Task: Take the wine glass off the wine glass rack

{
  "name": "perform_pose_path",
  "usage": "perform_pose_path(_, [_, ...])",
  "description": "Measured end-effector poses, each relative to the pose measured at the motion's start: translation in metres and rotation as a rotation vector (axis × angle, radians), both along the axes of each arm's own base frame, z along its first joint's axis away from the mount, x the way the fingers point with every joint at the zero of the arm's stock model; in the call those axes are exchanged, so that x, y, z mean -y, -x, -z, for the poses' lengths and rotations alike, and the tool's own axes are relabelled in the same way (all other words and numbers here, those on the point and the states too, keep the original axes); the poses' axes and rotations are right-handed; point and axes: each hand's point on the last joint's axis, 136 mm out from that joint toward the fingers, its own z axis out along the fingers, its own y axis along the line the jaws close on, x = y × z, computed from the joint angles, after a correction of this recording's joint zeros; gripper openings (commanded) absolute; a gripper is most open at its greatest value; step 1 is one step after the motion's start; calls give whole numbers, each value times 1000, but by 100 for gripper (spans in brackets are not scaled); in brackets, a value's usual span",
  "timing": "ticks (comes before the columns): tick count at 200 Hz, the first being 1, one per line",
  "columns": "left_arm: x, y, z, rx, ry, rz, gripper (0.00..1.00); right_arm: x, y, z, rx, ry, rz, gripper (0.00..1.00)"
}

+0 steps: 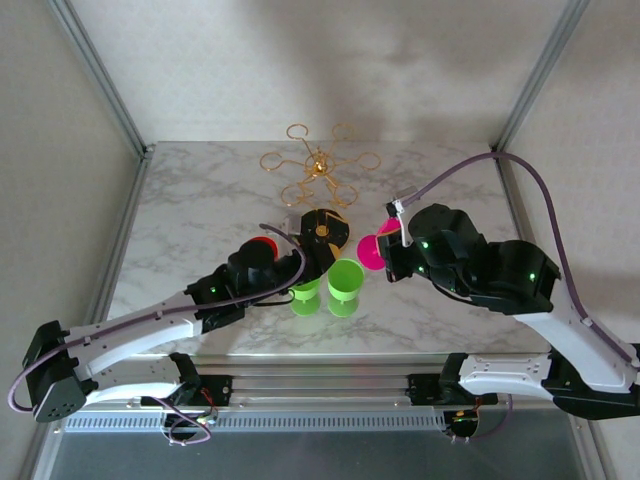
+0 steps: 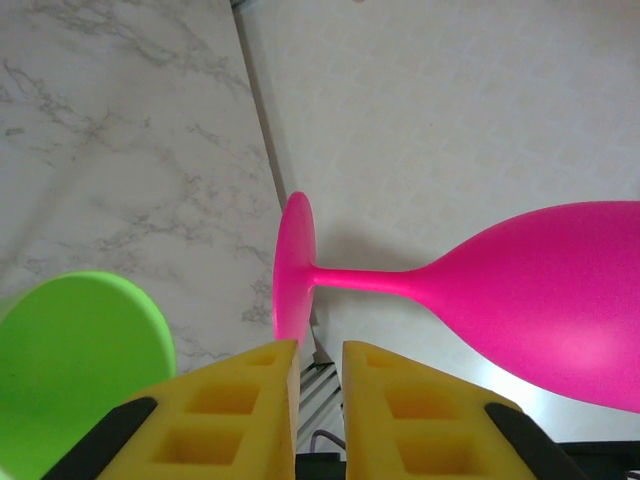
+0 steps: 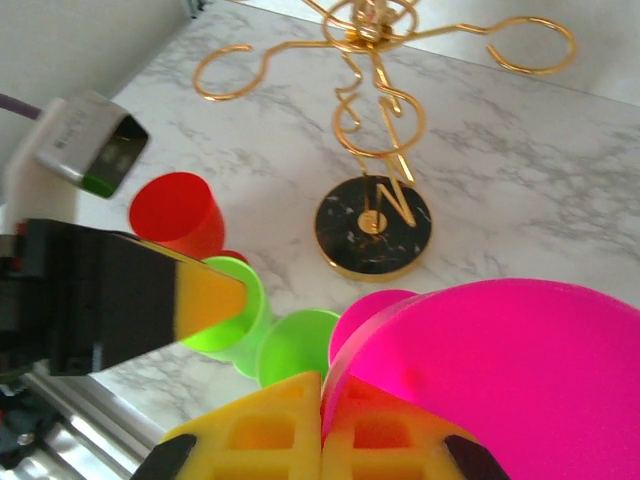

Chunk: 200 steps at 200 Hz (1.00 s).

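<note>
Two green glasses and a red glass stand on marble table.

Lab: framed marble-top table

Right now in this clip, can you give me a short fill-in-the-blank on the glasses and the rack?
1. The right gripper holds a ____ wine glass.
2. The loops of the gold rack hold ____ glasses.
3. The two glasses standing between the arms are ____.
4. The rack's round base is black and ____.

Missing words: pink; no; green; gold
</note>
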Motion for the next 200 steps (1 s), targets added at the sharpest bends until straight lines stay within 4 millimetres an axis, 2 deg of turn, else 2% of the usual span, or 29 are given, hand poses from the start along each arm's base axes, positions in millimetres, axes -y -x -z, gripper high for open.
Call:
perform_pose_path(27, [-3, -3, -3, 14, -40, -21, 18, 14, -10, 11, -12, 31, 63, 0])
perform_pose_path(77, [-9, -4, -3, 58, -144, -57, 18, 36, -24, 59, -119, 62, 159, 0])
perform_pose_path(121, [-24, -5, -2, 94, -215, -105, 18, 38, -31, 84, -172, 53, 185, 0])
perform_pose_path(200, [-57, -5, -21, 184, -263, -192, 22, 40, -49, 140, -254, 43, 245, 0])
